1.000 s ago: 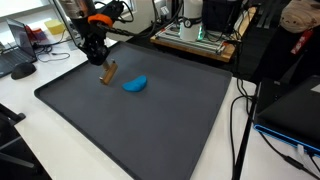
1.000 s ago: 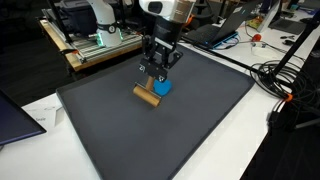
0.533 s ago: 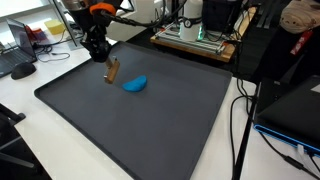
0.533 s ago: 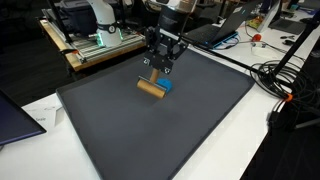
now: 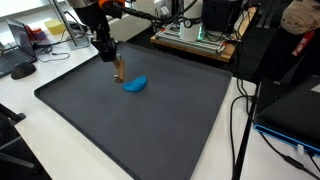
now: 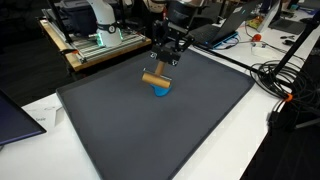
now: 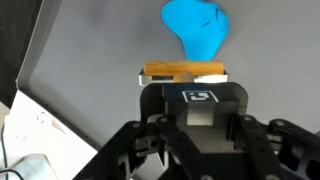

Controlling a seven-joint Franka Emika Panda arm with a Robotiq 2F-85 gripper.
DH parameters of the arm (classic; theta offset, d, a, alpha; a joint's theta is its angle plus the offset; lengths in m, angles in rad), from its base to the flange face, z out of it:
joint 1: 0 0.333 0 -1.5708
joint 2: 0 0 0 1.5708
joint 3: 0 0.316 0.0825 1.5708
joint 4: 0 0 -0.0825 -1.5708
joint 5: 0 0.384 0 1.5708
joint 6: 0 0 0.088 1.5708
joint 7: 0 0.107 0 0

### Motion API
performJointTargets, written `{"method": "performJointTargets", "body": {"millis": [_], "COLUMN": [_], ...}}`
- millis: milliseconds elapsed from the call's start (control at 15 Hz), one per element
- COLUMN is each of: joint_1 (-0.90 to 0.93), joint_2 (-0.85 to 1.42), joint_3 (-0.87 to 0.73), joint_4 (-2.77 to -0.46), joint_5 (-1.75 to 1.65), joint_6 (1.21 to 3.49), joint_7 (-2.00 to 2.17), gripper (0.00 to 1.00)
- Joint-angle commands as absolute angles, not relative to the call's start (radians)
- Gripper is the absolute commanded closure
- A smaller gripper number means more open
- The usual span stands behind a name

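Note:
My gripper (image 5: 105, 47) is shut on a small wooden roller (image 5: 119, 69) and holds it in the air above the dark grey mat (image 5: 150, 125). A blue rounded object (image 5: 136, 84) lies on the mat just beside and below the roller. In an exterior view the gripper (image 6: 166, 56) hangs over the roller (image 6: 154, 79), which partly covers the blue object (image 6: 162, 92). In the wrist view the roller (image 7: 183, 71) lies crosswise at my gripper (image 7: 184, 80), with the blue object (image 7: 197, 28) beyond it. The fingertips are hidden behind the gripper body.
A machine on a wooden board (image 5: 197, 32) stands behind the mat, and black equipment with cables (image 5: 280, 100) lies beside it. In an exterior view, cables (image 6: 283, 80) run along one side and a laptop (image 6: 15, 115) sits at the near corner.
The gripper has risen with the wooden roller in it and carried it across the mat until it hangs over the blue object. The blue object has not moved.

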State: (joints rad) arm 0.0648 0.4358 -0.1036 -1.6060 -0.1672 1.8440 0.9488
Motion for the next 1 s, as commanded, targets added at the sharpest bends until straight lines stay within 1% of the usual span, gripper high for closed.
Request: {"method": "performJointTargets", "body": {"millis": [0,467,933], "joint_1": [0.073,0.095,0.134], "joint_2": [0.459,0.525,0.596], "joint_3": [-0.079,-0.051,-0.050], "joint_4": [-1.533,-1.424,-1.332], "joint_5": [-0.165,-0.170,-0.198], "joint_6": [1.773,1.692,1.664], "joint_7": [0.858,0.676,0.511], "gripper": [0.78,0.78,0.78]}}
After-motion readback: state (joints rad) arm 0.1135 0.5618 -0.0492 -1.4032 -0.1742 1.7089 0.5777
